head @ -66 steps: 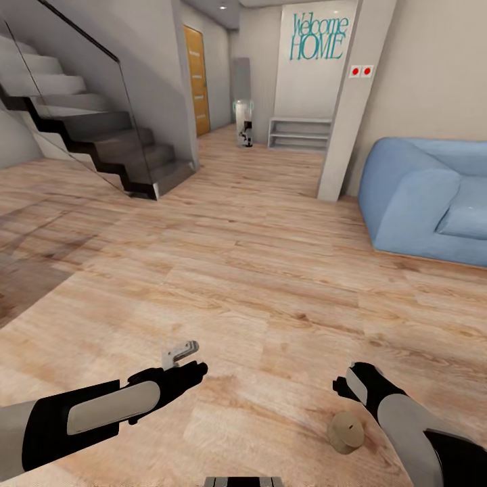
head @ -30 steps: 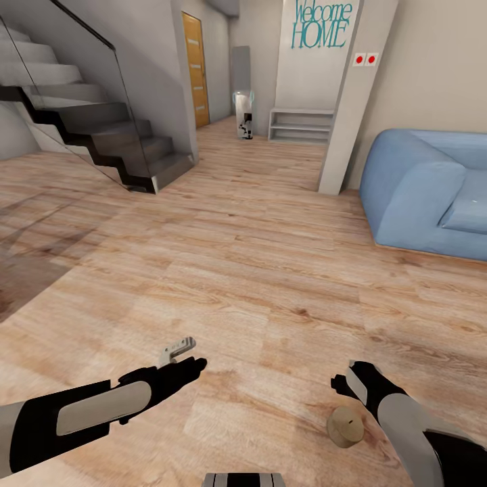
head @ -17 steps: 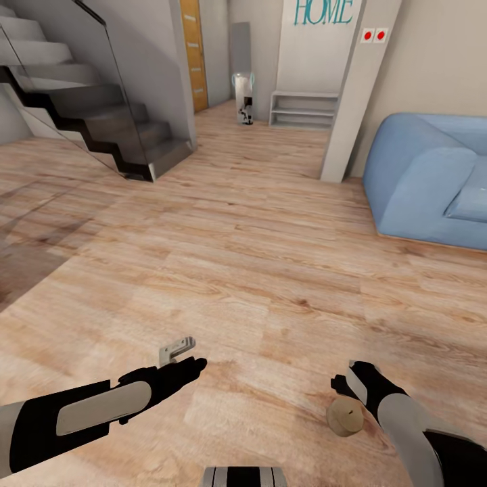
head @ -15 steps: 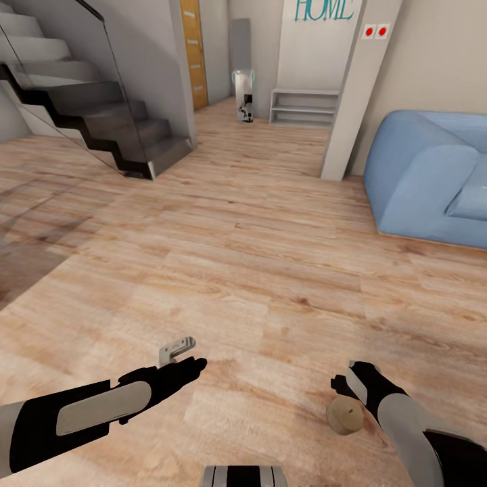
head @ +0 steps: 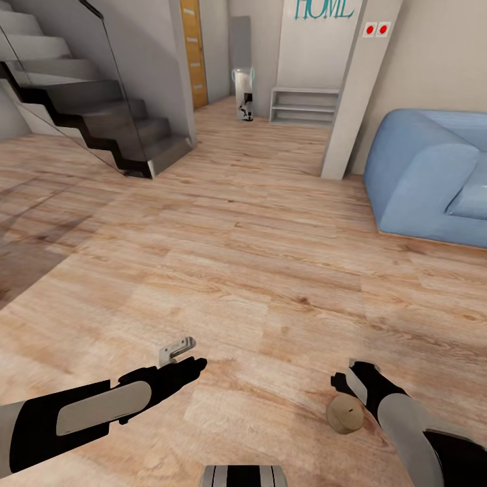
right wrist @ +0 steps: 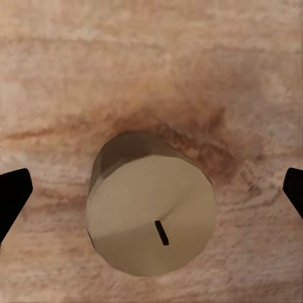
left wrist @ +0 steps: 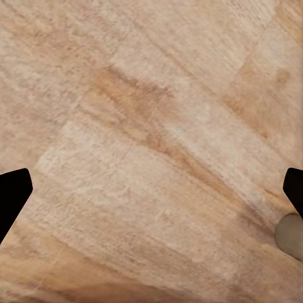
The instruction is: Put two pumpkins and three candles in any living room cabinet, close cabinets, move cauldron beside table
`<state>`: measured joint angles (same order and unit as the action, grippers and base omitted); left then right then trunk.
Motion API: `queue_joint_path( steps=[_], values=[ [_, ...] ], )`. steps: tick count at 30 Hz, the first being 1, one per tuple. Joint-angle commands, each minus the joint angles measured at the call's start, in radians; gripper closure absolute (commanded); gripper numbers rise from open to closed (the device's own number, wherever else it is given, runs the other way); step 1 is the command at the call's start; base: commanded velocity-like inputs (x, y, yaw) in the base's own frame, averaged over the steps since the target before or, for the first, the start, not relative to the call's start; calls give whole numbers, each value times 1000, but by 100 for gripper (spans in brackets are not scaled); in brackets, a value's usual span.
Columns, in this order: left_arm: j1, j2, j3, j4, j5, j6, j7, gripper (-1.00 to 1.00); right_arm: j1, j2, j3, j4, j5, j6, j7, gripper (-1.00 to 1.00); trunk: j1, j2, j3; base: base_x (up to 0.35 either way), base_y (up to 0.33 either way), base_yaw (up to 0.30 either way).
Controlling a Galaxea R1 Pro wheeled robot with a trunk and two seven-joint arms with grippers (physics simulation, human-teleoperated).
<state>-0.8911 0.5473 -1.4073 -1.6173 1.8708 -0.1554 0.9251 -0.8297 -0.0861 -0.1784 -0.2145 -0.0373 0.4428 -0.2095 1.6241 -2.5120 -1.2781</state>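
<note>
Candle (head: 344,414) lay on the wood floor (head: 257,257) at the lower right of the head view, just beside my right gripper (head: 345,382), and compared with the earlier pictures it sat a touch higher in the frame and about as tipped, its flat top with the small dark wick turned up toward me. The whole room had slid upward in the frame since two seconds before, so the camera had moved: the teal wall lettering (head: 323,8) was now cut off at the top edge. My arms kept almost the same places in the picture. In the right wrist view the candle (right wrist: 151,211) lay centred between my two black fingertips (right wrist: 12,196), which stood wide apart at either edge and touched nothing. My left gripper (head: 177,350) hung over bare boards at the lower left; in the left wrist view its dark fingertips (left wrist: 12,196) were likewise spread wide with only floor between them, and a pale rounded bit showed at the lower right edge, too cropped to name. Around me stood a dark staircase (head: 88,115) with a glass side at upper left, an orange door (head: 193,54) behind it, a low white shelf (head: 304,107) by the far wall, a white pillar (head: 355,88) bearing two red dots, and a blue sofa (head: 433,176) at the right edge. Open floor lay between me and all of them.
</note>
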Motion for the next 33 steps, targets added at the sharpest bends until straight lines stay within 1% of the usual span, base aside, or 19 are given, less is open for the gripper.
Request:
queue_joint_path(
  steps=[1,4,7,8,11,19,22,24,25,31,33],
  values=[
    [-2,0,-2,-1,8,-10,0,-100,0,0,-1,-2,-4,3,-4,-100,0,0,-1,0,0,0],
    [-2,0,-2,-1,7,-10,0,-100,0,0,-1,-2,1,-2,-4,-100,1,-1,-12,0,0,0],
    [-2,0,-2,-1,8,-10,1,-100,0,0,-2,-1,18,-4,-3,-100,3,-2,-24,0,0,0],
    [-2,0,-2,-1,8,-10,0,-100,0,0,-2,0,27,-10,-2,-100,3,-2,-24,0,0,0],
    [-2,0,-3,-1,8,-10,0,-100,0,0,-2,1,32,-15,-2,-100,3,-2,-24,0,0,0],
    [-2,0,-8,-1,8,-10,0,-100,0,0,-2,1,34,-20,-2,-100,3,-2,-24,0,0,0],
    [-2,-1,-9,-1,8,-10,0,-100,0,0,-2,2,34,-35,0,-100,3,-2,-24,0,0,0],
    [-2,-1,-10,-1,8,-10,0,-100,0,0,-3,4,37,-54,34,-100,3,-2,-24,0,0,0],
    [-2,-1,-10,-1,8,-10,0,-100,0,0,-3,4,39,-55,39,-100,3,-2,-24,0,0,0],
    [-2,-1,-10,-1,8,-10,0,-100,0,0,-3,4,52,-58,48,-100,3,-2,-24,0,0,0],
    [-2,-1,-10,-1,8,-10,0,-100,0,0,-3,4,52,-58,48,-100,3,-2,-32,0,0,0]
  ],
)
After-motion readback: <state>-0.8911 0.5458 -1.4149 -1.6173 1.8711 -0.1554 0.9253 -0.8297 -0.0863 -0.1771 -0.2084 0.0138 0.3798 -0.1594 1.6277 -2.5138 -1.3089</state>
